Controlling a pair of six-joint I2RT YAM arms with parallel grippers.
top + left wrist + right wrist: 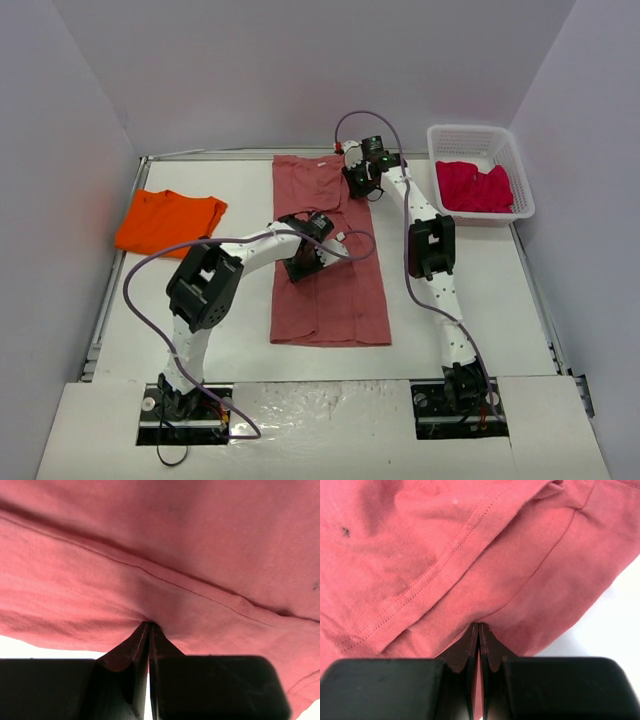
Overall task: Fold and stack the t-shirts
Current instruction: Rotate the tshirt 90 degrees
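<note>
the left gripper pinches the brick-red t-shirt at its left edge on the desk, the right gripper clamped on its far edge. an orange t-shirt lies well left of the left gripper; a crimson-pink t-shirt fills the white basket right of the right gripper.

A white bench carries a brick-red t-shirt at centre. An orange t-shirt lies left, a basket right.
</note>
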